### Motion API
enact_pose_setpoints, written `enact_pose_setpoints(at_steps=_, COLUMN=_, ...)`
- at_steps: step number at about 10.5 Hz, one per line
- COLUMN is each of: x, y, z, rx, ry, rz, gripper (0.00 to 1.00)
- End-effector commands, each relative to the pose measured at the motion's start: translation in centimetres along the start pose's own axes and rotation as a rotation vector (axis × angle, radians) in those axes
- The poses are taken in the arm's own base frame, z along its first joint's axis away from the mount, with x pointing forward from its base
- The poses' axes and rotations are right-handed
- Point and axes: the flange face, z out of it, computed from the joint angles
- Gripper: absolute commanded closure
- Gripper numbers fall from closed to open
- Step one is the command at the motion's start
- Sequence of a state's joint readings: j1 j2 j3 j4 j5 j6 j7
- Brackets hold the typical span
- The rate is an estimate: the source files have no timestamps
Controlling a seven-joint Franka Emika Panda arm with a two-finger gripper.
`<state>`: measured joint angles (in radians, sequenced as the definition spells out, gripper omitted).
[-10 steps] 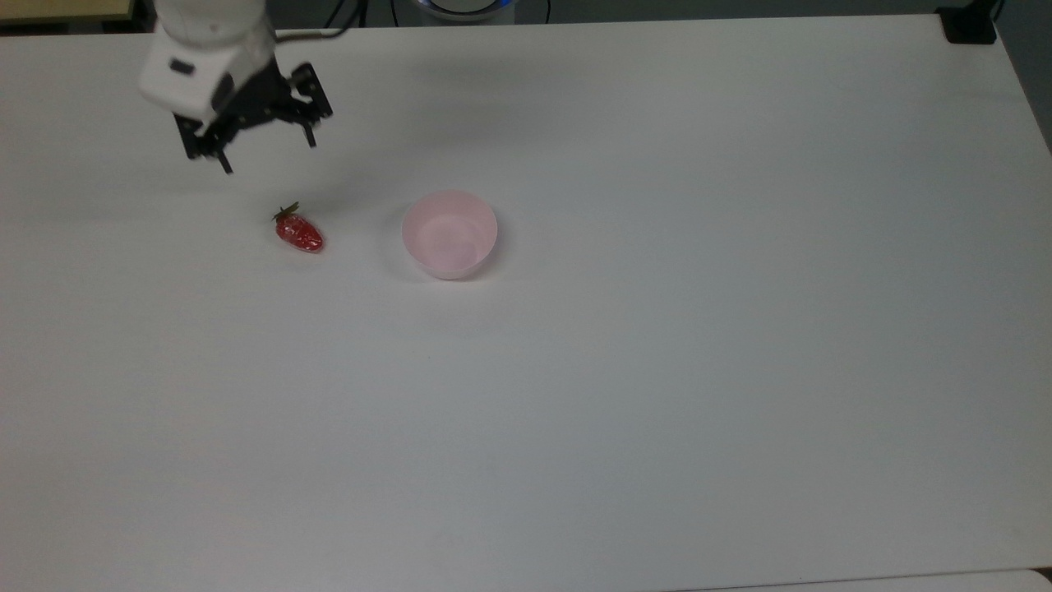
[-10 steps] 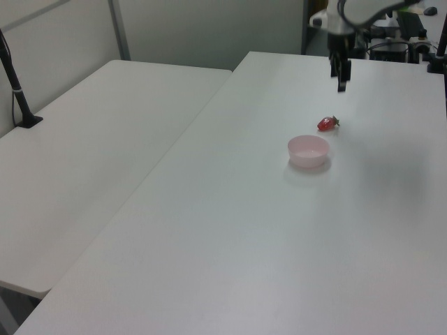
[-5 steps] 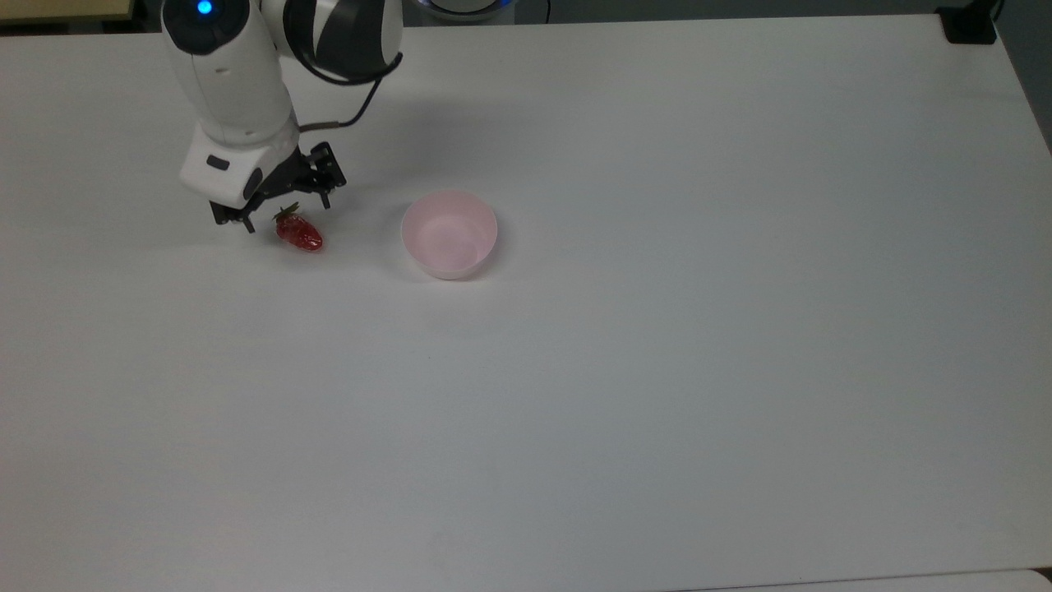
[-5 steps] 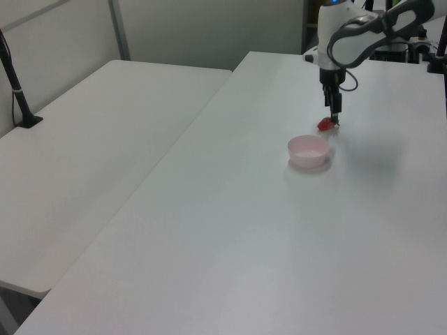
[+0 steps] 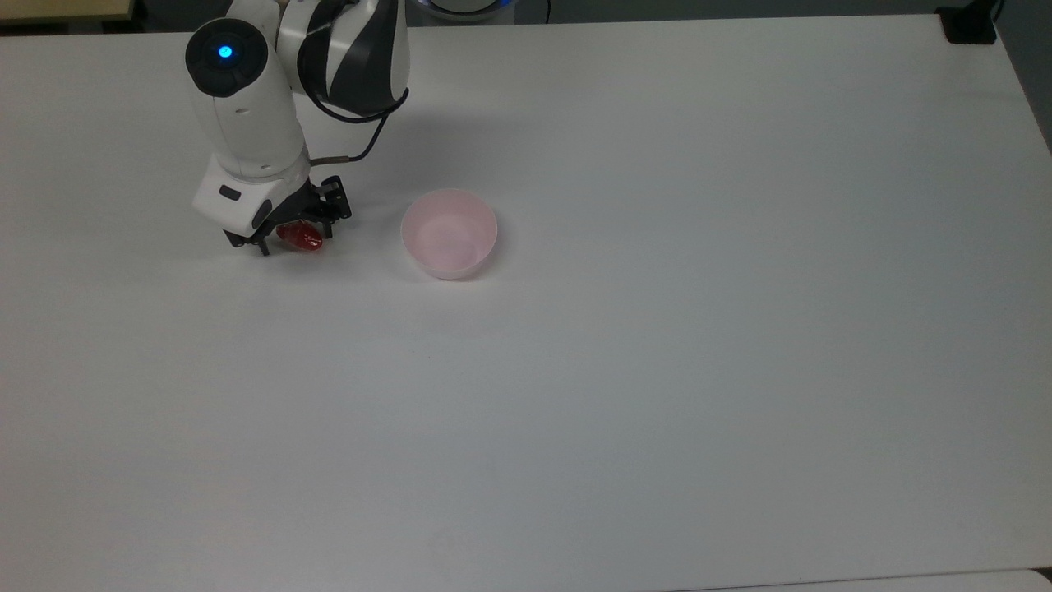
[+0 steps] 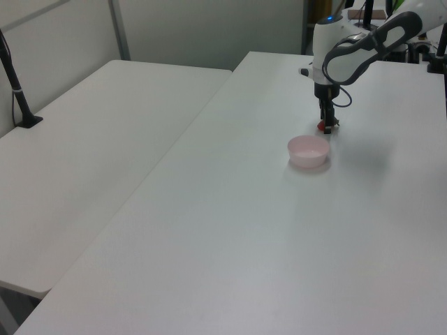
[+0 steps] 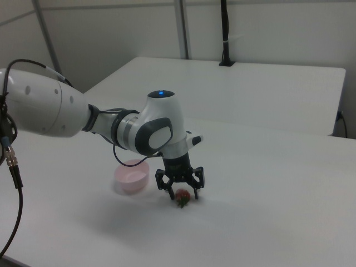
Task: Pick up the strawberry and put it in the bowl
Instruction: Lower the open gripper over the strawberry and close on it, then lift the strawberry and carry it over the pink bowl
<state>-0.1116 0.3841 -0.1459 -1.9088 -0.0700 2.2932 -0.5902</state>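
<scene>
Fingers of the black two-finger gripper [image 7: 181,194] stand apart, one on each side of the small glossy red strawberry [image 7: 182,196], tips down near the white tabletop [image 5: 657,370]; nothing is clamped yet. The berry lies on the table, and in the top view it peeks out from under the gripper [image 5: 294,236] at approx 9 o'clock of the small round pale pink plastic bowl [image 5: 449,233], near it but clearly apart. In the left view the berry [image 6: 325,126] sits just beyond the bowl [image 6: 308,151], toward 1 o'clock.

What changed: 1 s ago the gripper hung well up and away from the fruit, at approx 11 o'clock of it in the top view; half a sec ago it was beside the leafy cap; now it has dropped over the berry & straddles it. Berry & bowl haven't shifted. Meaning, as I judge it: approach is done, next step is closing on the fruit, then lift and carry toward 3 o'clock to the bowl, which is empty.

Count: 1 strawberry, 1 bowl, 1 white robot arm [image 7: 50,111] w/ 1 gripper.
</scene>
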Motion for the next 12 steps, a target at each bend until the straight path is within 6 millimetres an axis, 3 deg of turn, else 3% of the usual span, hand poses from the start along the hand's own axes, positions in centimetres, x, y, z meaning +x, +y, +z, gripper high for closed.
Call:
enact_pose_setpoints(at_steps=1, x=1.3, y=-1.2, z=-0.9, rx=0.000, ry=0.023, rz=0.069, gripper=0.46)
enact_pose_setpoints(at_steps=3, x=1.5, y=-2.3, z=-1.9, rx=0.026, ry=-0.006, rz=0.080, gripper=0.58)
enact_pose_setpoints(at_steps=5, x=1.5, y=-3.2, z=-4.3, rx=0.043, ry=-0.022, rz=0.066, gripper=0.60)
enact_pose_setpoints(at_steps=9, x=0.8, y=-2.9, z=-6.2, rx=0.043, ry=-0.013, rz=0.078, gripper=0.64)
enact_pose_setpoints(at_steps=12, x=2.3, y=-5.3, z=-11.0, rx=0.092, ry=0.023, rz=0.085, gripper=0.64)
